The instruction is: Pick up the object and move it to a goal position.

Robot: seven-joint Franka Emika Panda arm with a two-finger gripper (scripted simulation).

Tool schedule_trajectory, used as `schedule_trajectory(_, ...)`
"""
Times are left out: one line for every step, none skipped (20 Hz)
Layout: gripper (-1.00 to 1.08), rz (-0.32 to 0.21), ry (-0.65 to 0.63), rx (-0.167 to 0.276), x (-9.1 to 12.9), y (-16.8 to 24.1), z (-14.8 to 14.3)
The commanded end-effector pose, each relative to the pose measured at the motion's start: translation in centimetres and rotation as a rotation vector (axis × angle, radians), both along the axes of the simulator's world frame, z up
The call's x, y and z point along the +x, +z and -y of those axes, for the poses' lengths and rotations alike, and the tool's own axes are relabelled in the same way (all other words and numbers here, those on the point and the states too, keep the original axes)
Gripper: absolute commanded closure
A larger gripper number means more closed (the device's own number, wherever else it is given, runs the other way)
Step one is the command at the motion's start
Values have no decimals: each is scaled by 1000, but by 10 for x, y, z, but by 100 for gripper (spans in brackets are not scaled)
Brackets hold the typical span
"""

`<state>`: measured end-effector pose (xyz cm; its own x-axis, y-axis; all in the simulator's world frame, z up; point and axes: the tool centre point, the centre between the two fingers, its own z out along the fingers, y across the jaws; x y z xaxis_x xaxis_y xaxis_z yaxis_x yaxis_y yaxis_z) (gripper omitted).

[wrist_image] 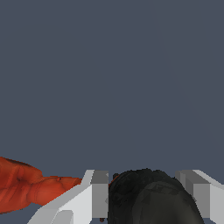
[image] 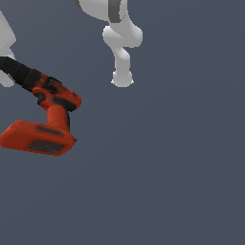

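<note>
The object, a red-orange drill (image: 50,112), shows at the exterior view's left. Its blocky red battery base (image: 36,138) is low and its black chuck (image: 19,72) points up toward the left edge. My gripper (image: 5,64) is at that edge, only partly in frame, with white parts on either side of the chuck. In the wrist view the two white fingers (wrist_image: 99,194) stand on either side of the black chuck (wrist_image: 146,197) and press against it, so the gripper (wrist_image: 146,192) is shut on it. The drill's red body (wrist_image: 26,186) trails off to one side.
A white arm link (image: 122,45) hangs down from the top middle of the exterior view, ending in a rounded foot (image: 122,79). Everything else in both views is plain dark grey-blue ground (image: 167,167).
</note>
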<state>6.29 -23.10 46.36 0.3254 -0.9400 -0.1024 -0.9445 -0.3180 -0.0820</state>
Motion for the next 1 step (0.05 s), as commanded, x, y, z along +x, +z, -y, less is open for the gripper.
schedule_trajectory(108, 8, 1, -2, 0, 6, -1)
